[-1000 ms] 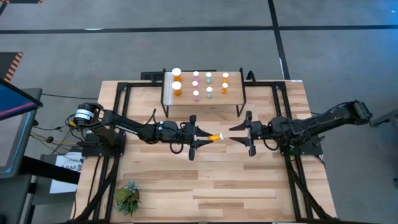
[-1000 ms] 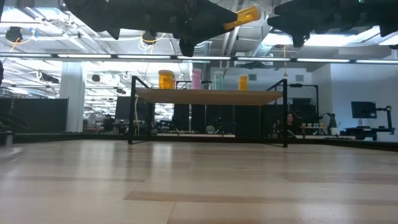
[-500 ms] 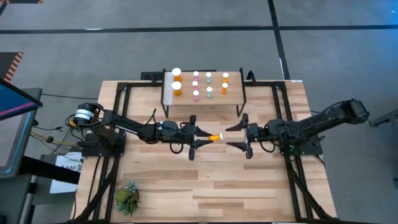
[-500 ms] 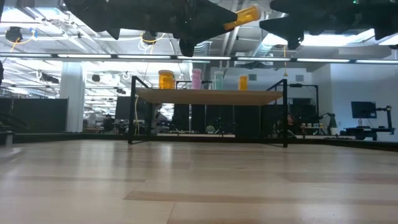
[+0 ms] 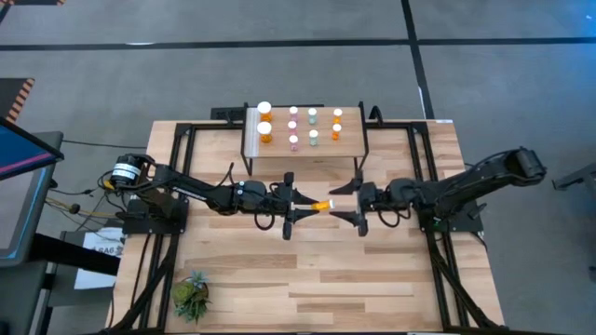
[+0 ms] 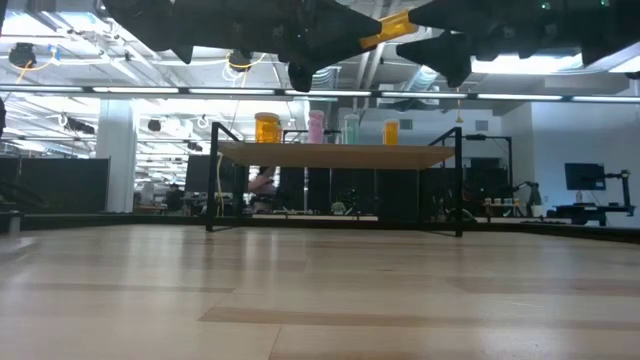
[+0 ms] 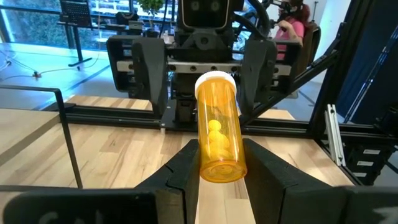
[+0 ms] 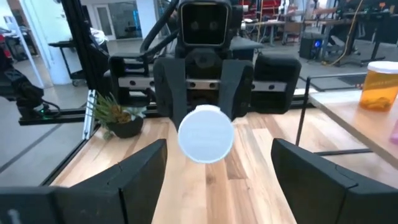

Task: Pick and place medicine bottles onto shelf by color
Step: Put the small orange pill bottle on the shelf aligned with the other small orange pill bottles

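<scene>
An orange medicine bottle with a white cap hangs above the middle of the table, and my left gripper is shut on it. The cap points toward the table's right edge, at my right gripper. That gripper is open and level, its fingers just short of the cap on either side, touching nothing. The shelf stands at the far middle on thin black legs. Upright on it are two larger orange bottles and pink, pale green and small orange ones. My left gripper pinches the bottle's bottom end between its two fingers. The fingers come level from the table's left and lie along the bottle. The bottle sticks out beyond the fingertips, lifted clear of the table, its cap end tipped a little upward.
A small potted plant stands at the table's near left corner. Black frame rails run along both sides of the table. Bare wood lies between the arms and the near edge.
My right gripper has moved toward the table's left, up to the bottle's cap, and has opened wider on the way. My left gripper and the orange bottle have kept still.
</scene>
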You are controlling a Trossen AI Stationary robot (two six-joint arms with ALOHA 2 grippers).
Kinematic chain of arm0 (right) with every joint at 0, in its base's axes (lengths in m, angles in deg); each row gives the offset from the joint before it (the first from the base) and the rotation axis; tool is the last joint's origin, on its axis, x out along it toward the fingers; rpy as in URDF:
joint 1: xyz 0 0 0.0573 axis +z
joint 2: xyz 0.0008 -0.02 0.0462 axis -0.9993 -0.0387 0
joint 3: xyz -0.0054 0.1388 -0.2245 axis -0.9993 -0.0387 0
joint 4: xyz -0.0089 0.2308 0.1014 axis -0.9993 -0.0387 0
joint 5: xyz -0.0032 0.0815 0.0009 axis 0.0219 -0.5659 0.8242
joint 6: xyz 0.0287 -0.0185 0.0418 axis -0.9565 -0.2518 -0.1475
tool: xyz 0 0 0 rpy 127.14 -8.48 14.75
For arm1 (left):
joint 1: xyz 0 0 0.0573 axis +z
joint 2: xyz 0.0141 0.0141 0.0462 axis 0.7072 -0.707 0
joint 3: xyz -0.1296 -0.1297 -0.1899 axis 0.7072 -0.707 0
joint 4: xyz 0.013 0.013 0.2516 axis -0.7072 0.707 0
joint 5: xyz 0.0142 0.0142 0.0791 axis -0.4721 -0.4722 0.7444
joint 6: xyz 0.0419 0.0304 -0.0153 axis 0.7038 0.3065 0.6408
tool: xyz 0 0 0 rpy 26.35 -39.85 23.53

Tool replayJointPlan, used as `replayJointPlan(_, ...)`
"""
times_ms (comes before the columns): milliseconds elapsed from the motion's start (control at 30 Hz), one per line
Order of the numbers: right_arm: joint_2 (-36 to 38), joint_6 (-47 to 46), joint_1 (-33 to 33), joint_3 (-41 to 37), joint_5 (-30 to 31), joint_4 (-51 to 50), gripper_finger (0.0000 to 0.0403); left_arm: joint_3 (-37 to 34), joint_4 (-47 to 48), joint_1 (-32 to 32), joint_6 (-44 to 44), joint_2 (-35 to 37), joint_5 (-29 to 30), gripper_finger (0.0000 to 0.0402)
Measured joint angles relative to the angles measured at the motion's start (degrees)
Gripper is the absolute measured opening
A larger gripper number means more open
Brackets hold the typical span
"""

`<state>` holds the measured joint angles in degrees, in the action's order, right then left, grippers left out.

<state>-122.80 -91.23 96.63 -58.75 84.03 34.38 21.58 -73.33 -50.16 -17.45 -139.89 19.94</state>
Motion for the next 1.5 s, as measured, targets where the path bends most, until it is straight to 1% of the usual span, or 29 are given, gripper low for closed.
replayJointPlan(200,-2.4,-0.29,0.0,0.09,-0.02,3.37,0.031,0.0,0.01,-0.02,-0.03,0.0,0.0,0.0089)
replayJointPlan(600,-1.79,0.14,0.15,0.11,-0.24,3.94,0.0305,0.0,0.17,-0.02,-0.11,0.0,0.0,0.0094)
replayJointPlan(1133,-1.85,0.56,0.15,0.11,-0.39,3.89,0.0236,0.0,0.17,-0.02,-0.13,0.0,0.0,0.0095)
replayJointPlan(1233,-1.85,0.8,0.13,0.11,-0.44,3.89,0.0216,0.0,0.17,-0.02,-0.13,0.0,0.0,0.0095)
replayJointPlan(1367,-1.85,0.95,0.11,0.11,-2.71,4.17,0.0186,0.0,0.17,-0.02,-0.13,0.0,0.0,0.0095)
replayJointPlan(1500,-1.83,0.94,0.11,0.11,-3.56,4.69,0.0156,0.0,0.15,-0.06,-0.21,0.0,-0.12,0.0095)
